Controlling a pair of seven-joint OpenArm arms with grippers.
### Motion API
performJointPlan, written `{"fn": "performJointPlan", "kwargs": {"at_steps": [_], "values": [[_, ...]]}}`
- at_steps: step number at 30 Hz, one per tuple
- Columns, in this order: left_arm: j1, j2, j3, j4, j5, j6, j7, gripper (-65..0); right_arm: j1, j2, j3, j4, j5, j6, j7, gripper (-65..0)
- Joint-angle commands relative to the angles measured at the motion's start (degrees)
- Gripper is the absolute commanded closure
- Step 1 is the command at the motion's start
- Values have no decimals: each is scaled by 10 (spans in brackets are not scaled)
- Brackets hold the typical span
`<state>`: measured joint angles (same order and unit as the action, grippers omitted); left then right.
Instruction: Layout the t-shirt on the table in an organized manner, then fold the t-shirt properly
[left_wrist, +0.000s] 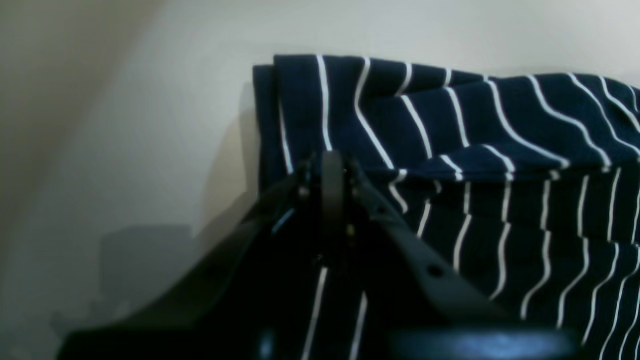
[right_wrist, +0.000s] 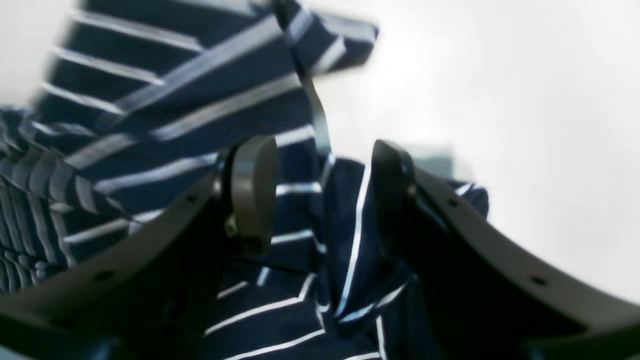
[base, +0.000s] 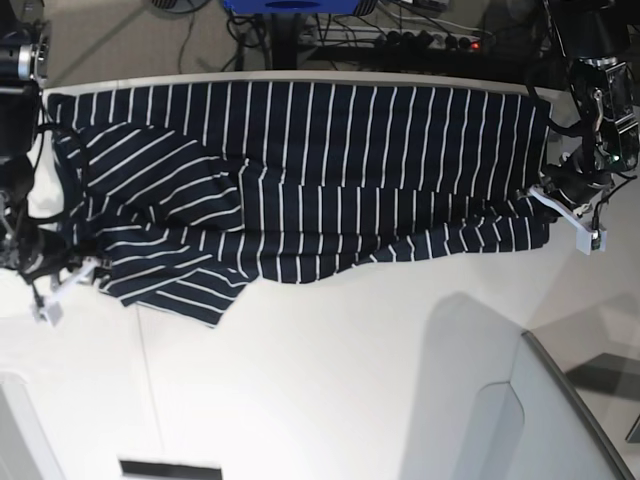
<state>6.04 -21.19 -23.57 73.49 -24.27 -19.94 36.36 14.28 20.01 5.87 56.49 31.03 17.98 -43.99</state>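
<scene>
- The dark navy, white-striped short-sleeved t-shirt (base: 330, 170) lies along the far side of the large white smooth table (base: 350, 380), spread wide from left to right. Its near hem is wavy, and the left end is bunched into diagonal folds.
- Risk: the left gripper (left_wrist: 332, 182), at the right end in the base view, is pinched together on the t-shirt's edge; pulling while the other end is free could drag the whole garment sideways.
- Risk: the right gripper (right_wrist: 320, 195) has its jaws apart with a ridge of fabric between them, clamping nothing; rising from here could snag that ridge and worsen the crumple.
</scene>
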Motion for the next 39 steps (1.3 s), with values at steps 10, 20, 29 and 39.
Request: {"fn": "performJointPlan", "kwargs": {"at_steps": [10,20,29,39], "values": [[-6,-14,-5,7,-5,-3,-11,0,14,11,2,-26,4,3,15,-285],[-9,-18,-5,7,-5,-3,-11,0,2,11,5,-21,8,3,11,0],[-9,-33,-3,13,-5,-4,-7,0,-15,12,6,46,8,3,-29,0],[-3,-73,1,14,-5,-6,-6,0,-45,17,31,121,8,3,-88,0]]}}
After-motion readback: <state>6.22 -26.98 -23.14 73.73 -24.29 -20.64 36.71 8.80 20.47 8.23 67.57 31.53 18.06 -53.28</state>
